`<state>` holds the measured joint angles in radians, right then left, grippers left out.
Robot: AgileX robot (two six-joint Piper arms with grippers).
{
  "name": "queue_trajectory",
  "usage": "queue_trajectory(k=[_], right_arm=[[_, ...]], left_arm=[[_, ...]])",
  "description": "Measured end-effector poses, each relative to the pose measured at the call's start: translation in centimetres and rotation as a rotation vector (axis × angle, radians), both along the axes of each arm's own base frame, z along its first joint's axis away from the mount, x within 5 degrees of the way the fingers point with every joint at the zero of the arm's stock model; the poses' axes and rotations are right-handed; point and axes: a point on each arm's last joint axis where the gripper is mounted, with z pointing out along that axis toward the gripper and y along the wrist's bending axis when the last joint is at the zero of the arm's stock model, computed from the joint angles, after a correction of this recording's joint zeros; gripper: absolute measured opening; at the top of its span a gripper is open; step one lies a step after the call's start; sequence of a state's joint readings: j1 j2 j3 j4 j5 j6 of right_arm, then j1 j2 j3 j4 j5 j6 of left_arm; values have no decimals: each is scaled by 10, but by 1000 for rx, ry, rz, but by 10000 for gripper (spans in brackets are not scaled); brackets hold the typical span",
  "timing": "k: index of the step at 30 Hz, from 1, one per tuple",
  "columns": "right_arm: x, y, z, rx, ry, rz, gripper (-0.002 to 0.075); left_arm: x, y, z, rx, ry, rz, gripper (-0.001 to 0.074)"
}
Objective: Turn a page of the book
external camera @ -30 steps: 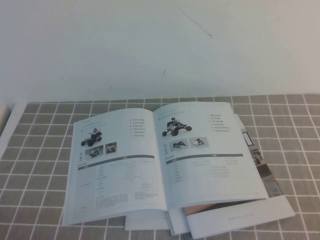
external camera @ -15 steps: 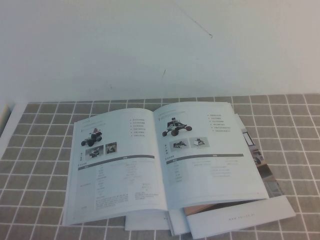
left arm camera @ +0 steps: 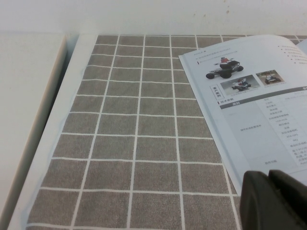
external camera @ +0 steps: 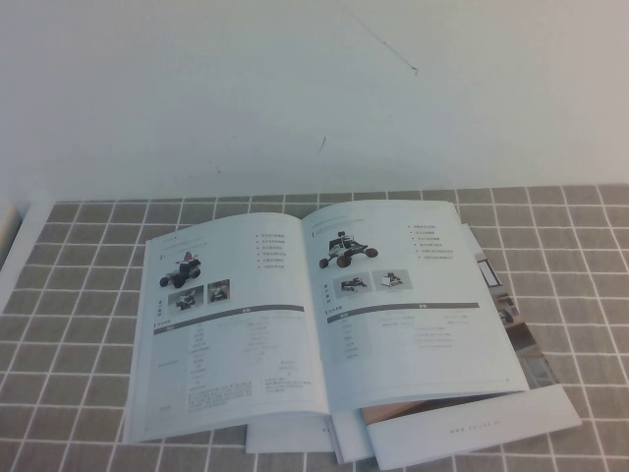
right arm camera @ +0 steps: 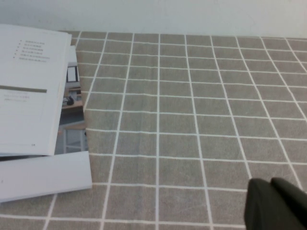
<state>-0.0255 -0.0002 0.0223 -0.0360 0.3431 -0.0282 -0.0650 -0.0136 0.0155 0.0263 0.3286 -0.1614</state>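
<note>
Thin glossy white book [external camera: 324, 315] lying open on grey checked cloth [right arm camera: 201, 120], off to one side of black right gripper [right arm camera: 276, 203], shut and empty. Left gripper [left arm camera: 273, 201] parked, fingers unclear. Best to catch right page [external camera: 413, 305] by its outer edge, lift gently.

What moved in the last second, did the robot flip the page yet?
Nothing visibly changed. The book lies open on the checked cloth, its page flat. The left gripper and right gripper hang at the table's sides, touching nothing.
</note>
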Motion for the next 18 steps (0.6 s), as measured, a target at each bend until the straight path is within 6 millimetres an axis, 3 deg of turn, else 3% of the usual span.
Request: queue_trajectory(k=[9,18], right_arm=[[0,0,0,-3,0,0,0],[0,-2,0,-127,6,9,0]], left_arm=[[0,0,0,-1,0,0,-4],[0,0,0,-1,2,1,-4]])
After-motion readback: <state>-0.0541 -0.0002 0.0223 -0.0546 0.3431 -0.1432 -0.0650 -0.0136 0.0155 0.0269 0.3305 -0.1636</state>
